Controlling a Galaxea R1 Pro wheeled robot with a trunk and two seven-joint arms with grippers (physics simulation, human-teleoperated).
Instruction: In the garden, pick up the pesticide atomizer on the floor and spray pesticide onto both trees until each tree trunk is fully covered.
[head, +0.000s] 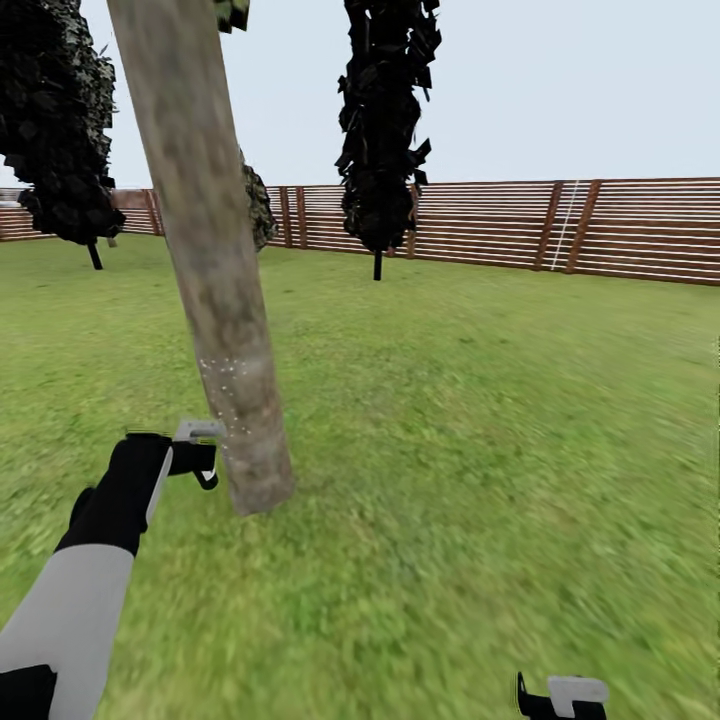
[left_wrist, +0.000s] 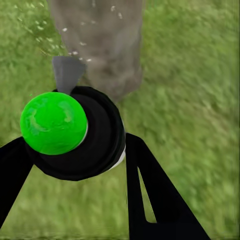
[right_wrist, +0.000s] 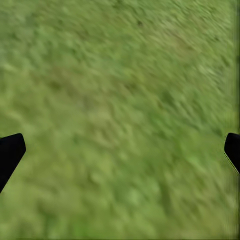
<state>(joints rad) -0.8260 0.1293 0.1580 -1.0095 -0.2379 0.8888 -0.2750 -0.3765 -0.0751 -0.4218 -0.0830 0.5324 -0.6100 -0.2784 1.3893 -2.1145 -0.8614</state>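
A thick, leaning grey-tan tree trunk (head: 215, 280) rises from the grass close in front of me. My left gripper (head: 195, 460) is shut on the pesticide atomizer (left_wrist: 75, 135), which shows as a round black body with a bright green ball on it. Its grey nozzle (left_wrist: 67, 72) points at the lower trunk (left_wrist: 107, 45), a hand's width away. Tiny white specks of pesticide (head: 228, 385) dot the bark just above the nozzle, and more specks (left_wrist: 47, 37) drift beside the trunk. My right gripper (head: 560, 697) hangs low at the right, open over bare grass (right_wrist: 120, 120).
The lawn (head: 480, 420) spreads wide to the right and behind the trunk. Two narrow blackish trees (head: 385, 130) (head: 60, 120) stand farther back. A brown slatted fence (head: 600, 225) closes the far side.
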